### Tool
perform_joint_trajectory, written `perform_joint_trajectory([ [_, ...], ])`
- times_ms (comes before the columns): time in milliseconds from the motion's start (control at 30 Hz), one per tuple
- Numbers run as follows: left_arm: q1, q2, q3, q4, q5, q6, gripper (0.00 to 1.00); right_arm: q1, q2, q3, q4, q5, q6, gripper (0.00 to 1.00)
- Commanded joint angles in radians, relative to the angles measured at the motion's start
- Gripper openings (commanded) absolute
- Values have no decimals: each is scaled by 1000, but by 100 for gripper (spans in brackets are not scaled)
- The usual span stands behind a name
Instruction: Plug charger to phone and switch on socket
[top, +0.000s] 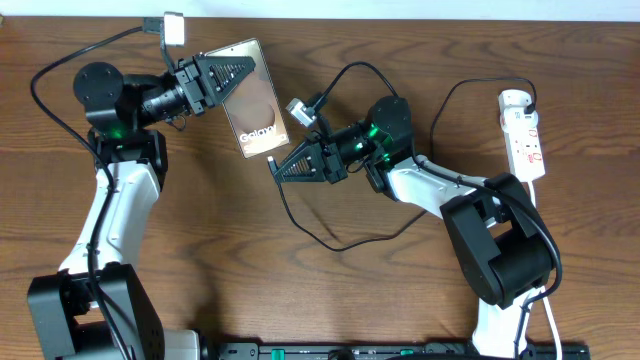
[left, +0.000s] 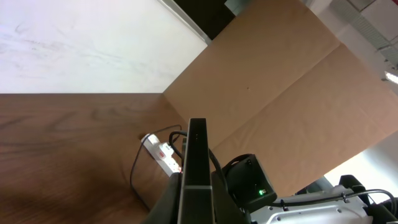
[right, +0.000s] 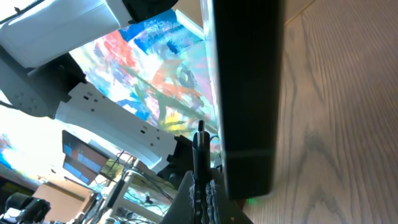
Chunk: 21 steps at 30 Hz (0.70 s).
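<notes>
**A:** So, where is the phone (top: 255, 115)?

**B:** Toward the far left of the table (top: 200, 220), face up and held in the air at a slant. The left gripper (top: 250, 66) is clamped on its upper part. From the left wrist it shows edge-on, pinched between the two fingers. Its lower end is clear of the wood.

**A:** And the charger (top: 335, 246)?

**B:** The right gripper (top: 280, 168) has its jaws closed narrowly on the free end. The connector tip (right: 200, 140) pokes out just beside the phone's lower dark edge. Whether they touch, I cannot tell.

**A:** Where does the cable go from there?

**B:** It loops down across the table in front of the right arm, then climbs back up toward the right.

**A:** And the socket (top: 522, 130)?

**B:** It lies by the right edge, well apart from both grippers. It is white with small red marks, and the black cable arrives at its far end. Its white cord (top: 541, 195) trails toward the near edge past the right arm's base.
</notes>
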Motion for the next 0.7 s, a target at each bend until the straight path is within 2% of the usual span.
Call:
perform_joint_trajectory([
  [0,0,-3,6,9,-8,9,7,2,-6,7,6,16,12,1],
  [667,0,-3,6,9,-8,-69,7,-23,-6,7,3,26,19,1],
])
